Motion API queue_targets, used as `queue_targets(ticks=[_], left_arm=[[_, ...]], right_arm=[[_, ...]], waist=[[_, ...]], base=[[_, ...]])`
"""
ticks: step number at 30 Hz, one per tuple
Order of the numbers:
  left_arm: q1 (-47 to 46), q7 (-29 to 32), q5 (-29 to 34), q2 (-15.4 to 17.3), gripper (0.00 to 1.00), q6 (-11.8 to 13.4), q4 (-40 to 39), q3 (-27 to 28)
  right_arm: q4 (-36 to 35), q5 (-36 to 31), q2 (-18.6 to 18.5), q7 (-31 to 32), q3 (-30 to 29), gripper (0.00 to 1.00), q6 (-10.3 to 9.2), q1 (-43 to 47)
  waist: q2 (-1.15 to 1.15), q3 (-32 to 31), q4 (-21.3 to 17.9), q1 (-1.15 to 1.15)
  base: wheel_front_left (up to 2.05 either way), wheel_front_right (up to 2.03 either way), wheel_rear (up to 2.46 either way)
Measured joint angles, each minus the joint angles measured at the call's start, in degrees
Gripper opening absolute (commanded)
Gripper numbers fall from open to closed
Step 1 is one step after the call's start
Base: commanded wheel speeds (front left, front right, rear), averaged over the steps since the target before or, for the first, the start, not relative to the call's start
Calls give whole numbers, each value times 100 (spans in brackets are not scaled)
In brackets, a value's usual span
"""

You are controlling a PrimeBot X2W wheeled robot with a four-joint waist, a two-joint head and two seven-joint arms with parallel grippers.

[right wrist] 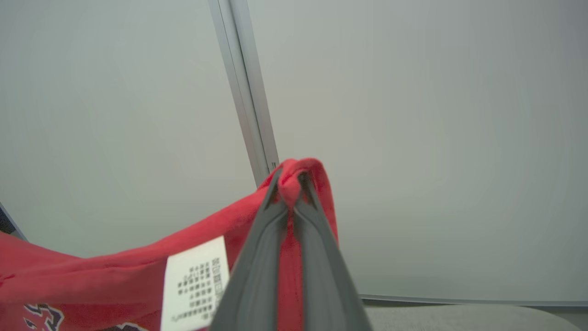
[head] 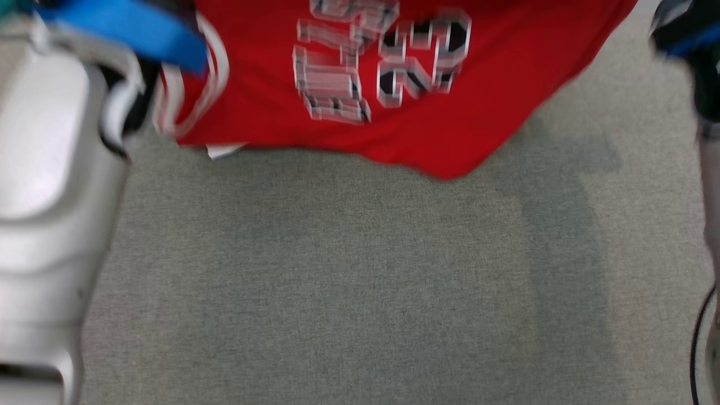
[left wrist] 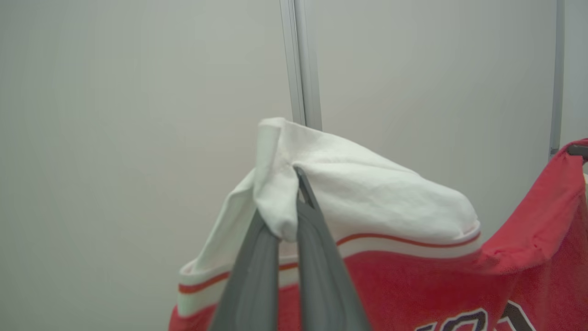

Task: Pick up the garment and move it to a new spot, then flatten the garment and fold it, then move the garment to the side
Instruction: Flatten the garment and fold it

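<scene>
The garment (head: 394,129) is a red jersey with white-edged lettering and white striped sleeve trim, hanging spread across the top of the blurred head view above the table. In the left wrist view my left gripper (left wrist: 287,202) is shut on the garment's white sleeve (left wrist: 367,197), which folds over the fingertips. The red body (left wrist: 413,285) hangs below it. In the right wrist view my right gripper (right wrist: 289,179) is shut on a bunched red edge of the garment (right wrist: 115,280), beside a white care label (right wrist: 195,282).
A grey cloth-covered table lies under the hanging garment. My pale left forearm (head: 50,197) takes up the left side of the head view. A black cable (head: 700,337) runs at the right edge. Pale wall panels with a metal strip (left wrist: 301,64) stand behind.
</scene>
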Motion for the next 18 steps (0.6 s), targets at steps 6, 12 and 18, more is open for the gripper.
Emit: queue_targets(ticks=[6,12,18], left_arm=[[-1933,36,-300,19,0,0,826,-181],[-3356,-141,-593,-91,0,0,1627,-397],[-4033,-354,-968,-183,0,0,2124,-744]], right_arm=[[922,-4,90,31,-83,0,0,-1928],[1601,-120,86,-231,-70,0,0,-3269],[1998,-102,43,-445,344,0,0,-3752]], waist=[[0,505,-46,1],[1,753,-106,1],[0,741,-172,-3]], base=[[0,0,0],[0,0,0],[0,0,0]])
